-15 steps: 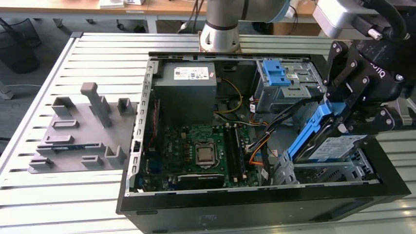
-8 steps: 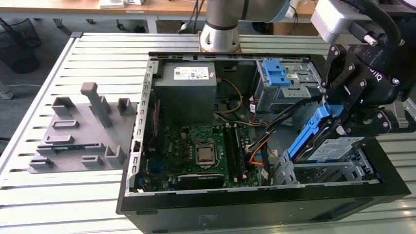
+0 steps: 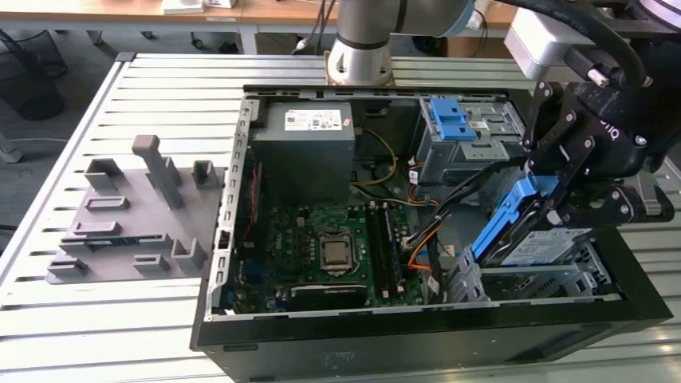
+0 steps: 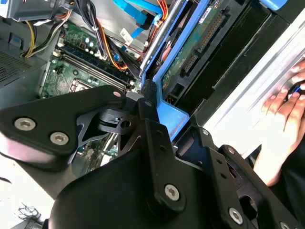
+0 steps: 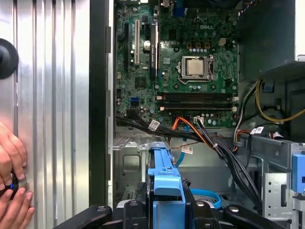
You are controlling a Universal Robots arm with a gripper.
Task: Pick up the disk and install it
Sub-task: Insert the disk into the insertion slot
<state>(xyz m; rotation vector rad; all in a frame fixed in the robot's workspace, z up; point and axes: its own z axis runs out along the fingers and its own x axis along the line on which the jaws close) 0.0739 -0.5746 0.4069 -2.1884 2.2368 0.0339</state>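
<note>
Slatted metal table (image 3: 139, 96) carried an open computer case (image 3: 426, 339) lying on its side, with a grey moulded fixture (image 3: 127, 227) beside it on the exterior view's left. Inside the case were noted a green motherboard (image 3: 330, 239), a grey power-supply box (image 3: 309, 136) and a metal drive cage (image 3: 458, 128) with blue latches. The gripper (image 3: 543, 211) was closed on the disk (image 3: 505, 227), its fingers (image 5: 195, 210) pressed to either side of the blue carrier rail. The disk stood on edge and tilted, its lower end down among the metal bay brackets (image 3: 553, 275) at the case's corner on the exterior view's right. It was not seated. A person's hand (image 5: 12, 181) rested on the table outside the case wall.
</note>
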